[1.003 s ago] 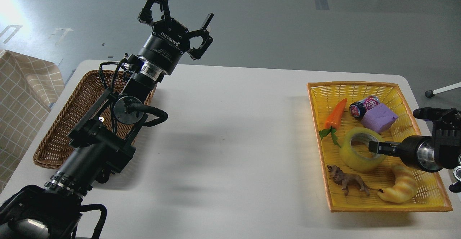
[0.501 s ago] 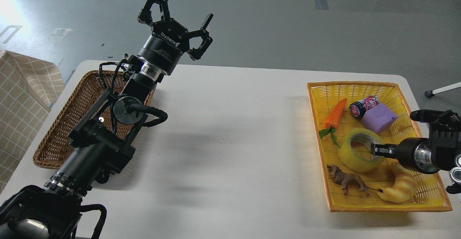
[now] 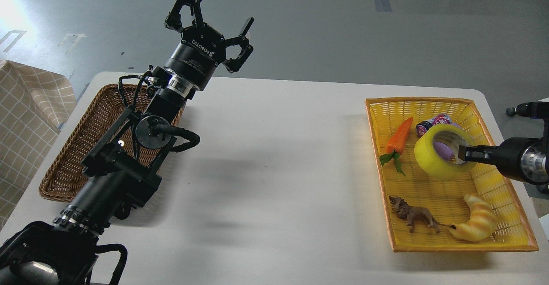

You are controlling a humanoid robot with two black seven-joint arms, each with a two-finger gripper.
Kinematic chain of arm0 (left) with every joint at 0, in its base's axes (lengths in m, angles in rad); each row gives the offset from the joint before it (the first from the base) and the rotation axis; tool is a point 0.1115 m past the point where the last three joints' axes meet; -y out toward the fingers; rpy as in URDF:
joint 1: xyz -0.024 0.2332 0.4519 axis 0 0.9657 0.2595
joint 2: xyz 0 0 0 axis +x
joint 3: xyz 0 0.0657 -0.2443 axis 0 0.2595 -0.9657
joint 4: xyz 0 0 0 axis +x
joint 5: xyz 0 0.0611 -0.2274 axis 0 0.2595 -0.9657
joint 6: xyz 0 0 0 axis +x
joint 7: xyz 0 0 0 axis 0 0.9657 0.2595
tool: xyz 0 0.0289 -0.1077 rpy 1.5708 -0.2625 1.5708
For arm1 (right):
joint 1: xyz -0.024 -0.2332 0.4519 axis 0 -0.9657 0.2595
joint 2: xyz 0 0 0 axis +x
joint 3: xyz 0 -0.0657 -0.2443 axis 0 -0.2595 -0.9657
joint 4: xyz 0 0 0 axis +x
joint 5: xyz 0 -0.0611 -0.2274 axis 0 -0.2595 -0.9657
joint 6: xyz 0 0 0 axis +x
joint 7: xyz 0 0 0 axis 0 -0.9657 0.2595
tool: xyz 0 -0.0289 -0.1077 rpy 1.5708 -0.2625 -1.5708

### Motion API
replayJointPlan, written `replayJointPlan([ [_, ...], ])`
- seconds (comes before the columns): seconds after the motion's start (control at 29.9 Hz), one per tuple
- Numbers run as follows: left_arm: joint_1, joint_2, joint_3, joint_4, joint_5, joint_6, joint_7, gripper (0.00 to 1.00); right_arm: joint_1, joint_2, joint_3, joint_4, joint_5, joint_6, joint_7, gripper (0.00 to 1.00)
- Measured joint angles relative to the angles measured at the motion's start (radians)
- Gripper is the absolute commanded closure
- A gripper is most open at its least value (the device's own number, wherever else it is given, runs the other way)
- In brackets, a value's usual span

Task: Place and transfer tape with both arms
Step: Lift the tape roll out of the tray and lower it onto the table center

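The yellow tape roll (image 3: 433,158) hangs lifted above the yellow basket (image 3: 381,182), tilted with its grey-white core facing up and right. My right gripper (image 3: 462,153) comes in from the right edge and is shut on the roll's right wall, one finger inside the core. My left gripper (image 3: 209,22) is raised high above the table's far left, beyond the brown wicker basket (image 3: 77,147), to its back right. Its fingers are spread open and it holds nothing.
In the yellow basket lie a toy carrot (image 3: 399,137), a can (image 3: 432,123), a purple block (image 3: 444,150) partly behind the tape, a toy lion (image 3: 414,214) and a croissant toy (image 3: 476,222). The white table (image 3: 274,160) spans between both baskets.
My right gripper has lifted the tape roll off the basket floor and carried it up and to the right. The left arm has not moved.
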Motion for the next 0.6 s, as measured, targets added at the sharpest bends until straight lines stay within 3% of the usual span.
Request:
replayJointPlan([
  [0.27,-0.004,0.001,0.001,0.0,0.0,0.0,0.0,0.02,0.161,0.036,-0.004,0.009,0.01,0.0,0.001,0.94],
  [0.6,-0.005,0.001,0.007,0.0,0.0,0.0,0.0,0.02,0.278,0.293,-0.072,-0.026,0.007,0.0,0.001,0.93],
])
